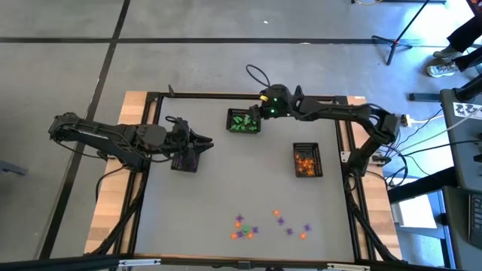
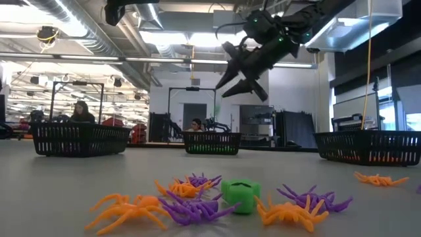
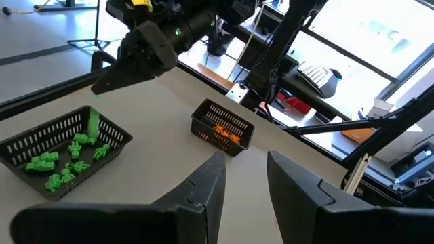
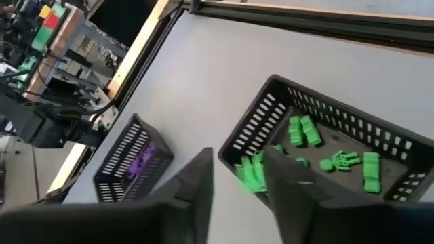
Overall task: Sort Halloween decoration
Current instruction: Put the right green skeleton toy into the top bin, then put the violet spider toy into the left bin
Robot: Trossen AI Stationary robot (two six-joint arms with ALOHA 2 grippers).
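Observation:
Loose Halloween trinkets (image 1: 242, 226) in purple, orange and green lie near the table's near edge; in the low view they are plastic spiders and a green piece (image 2: 240, 196). Green trinkets (image 4: 302, 130) fill the far basket (image 1: 230, 120). Orange ones sit in the right basket (image 1: 306, 146), purple ones in the left basket (image 4: 125, 154). My right gripper (image 4: 237, 154) hangs open in the air over the green basket's (image 4: 261, 118) far-right corner and holds nothing. My left gripper (image 3: 245, 159) is open beside the purple basket (image 1: 184, 164), also empty.
The three black mesh baskets stand apart on the grey table: left (image 2: 79, 139), middle (image 2: 212, 143) and right (image 2: 368, 148) in the low view. A black frame rail (image 1: 248, 96) borders the table. Bare table lies between the baskets and the loose trinkets. People sit in the room behind.

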